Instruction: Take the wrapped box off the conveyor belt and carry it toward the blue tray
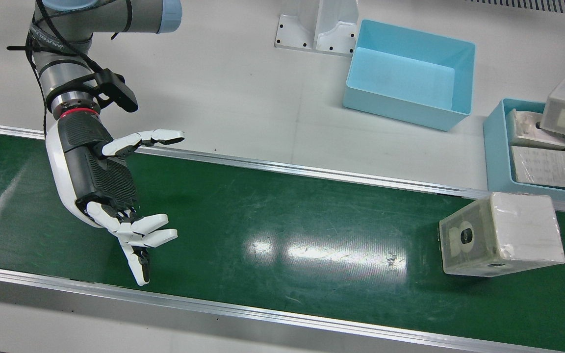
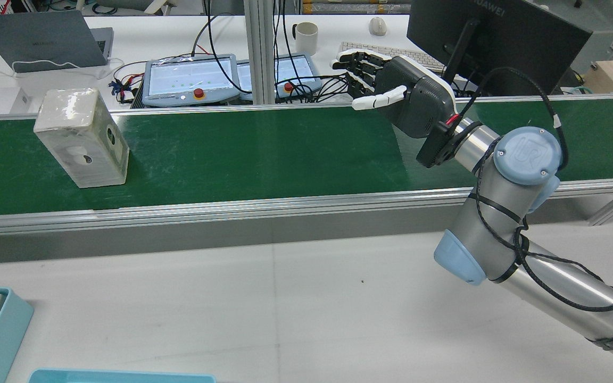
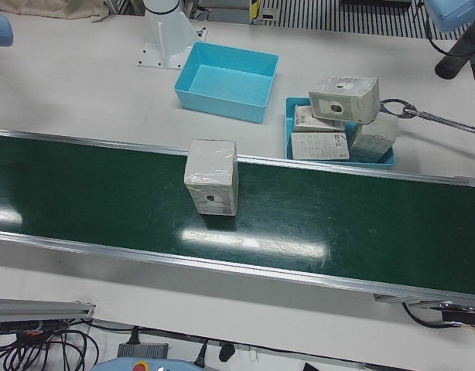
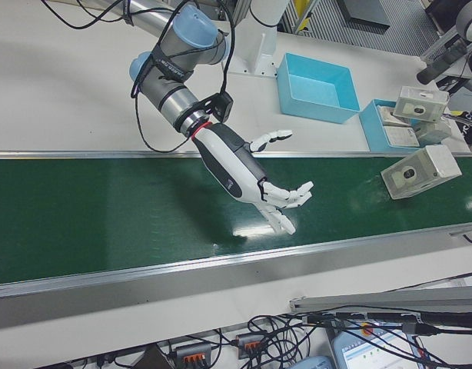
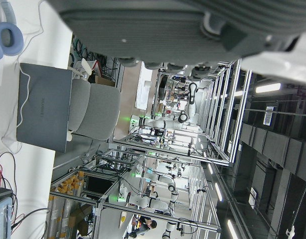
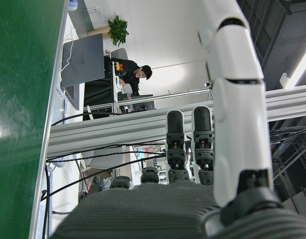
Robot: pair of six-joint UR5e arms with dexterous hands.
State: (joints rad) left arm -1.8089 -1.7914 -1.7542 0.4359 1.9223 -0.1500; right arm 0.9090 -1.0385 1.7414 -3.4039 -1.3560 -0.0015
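The wrapped box is pale and film-covered, and it stands on the green conveyor belt toward my left side; it also shows in the rear view and the left-front view. My right hand hovers open over the belt, far from the box, with its fingers spread and nothing in it. The empty blue tray sits on the white table beyond the belt. Of my left hand, only the dark palm shows at the edge of its own view, and the fingers are hidden.
A second blue tray next to the empty one holds several wrapped boxes, one stacked on top. Aluminium rails edge the belt. Monitors, a laptop and cables stand past the belt's far side.
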